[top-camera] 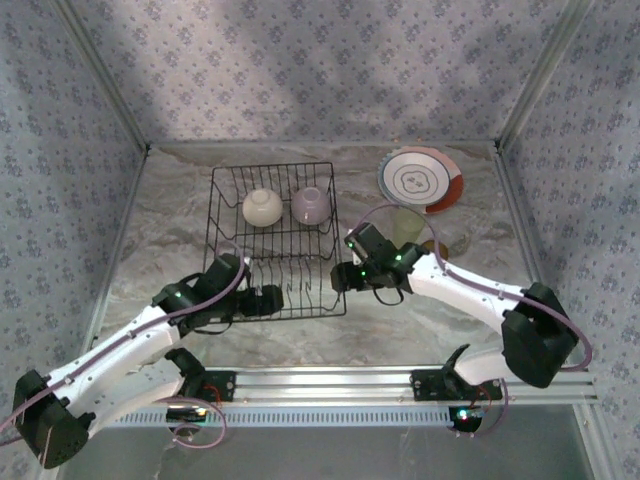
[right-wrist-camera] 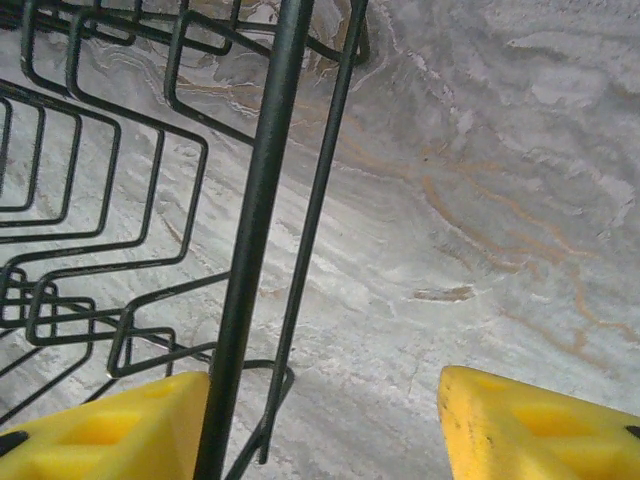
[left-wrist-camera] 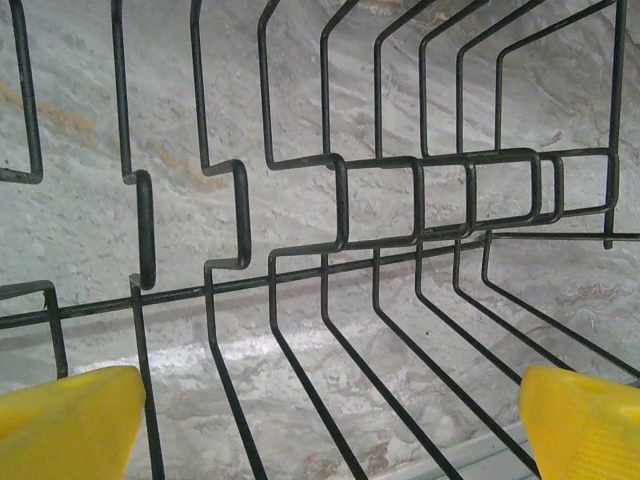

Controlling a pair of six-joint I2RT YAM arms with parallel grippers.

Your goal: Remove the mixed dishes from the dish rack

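On the middle of the marbled table [top-camera: 170, 230], a bit toward its left edge: 1 dish rack [top-camera: 290, 250], black wire, long axis running from the near edge to the far edge, slightly skewed. Inside it, 2 bowls, both at the far end and side by side: cream bowl [top-camera: 263, 207] on the left, lavender bowl [top-camera: 311, 204] on the right, not touching. Near half of the rack has bare prongs. By the far right corner of the table, 2 stacked plates: white patterned plate [top-camera: 418, 178] on top of an orange-red-rimmed plate [top-camera: 452, 190]. Just nearer is 1 yellowish round dish [top-camera: 400, 222], partly hidden by the right arm, type unclear. The left gripper [top-camera: 272, 300] is at the rack's near end, and the right gripper [top-camera: 343, 275] is at its near right corner. The top view gives bowls, plates and both arms, but the jaw gaps there are too small to read. The left wrist view adds wide-apart yellow left pads [left-wrist-camera: 70, 420] with rack wires ahead of them and nothing clamped. The right wrist view adds yellow right pads [right-wrist-camera: 540, 425] apart, with an upright rack wire between them, right against the left pad and clear of the other, so the jaws are not clamped on it.
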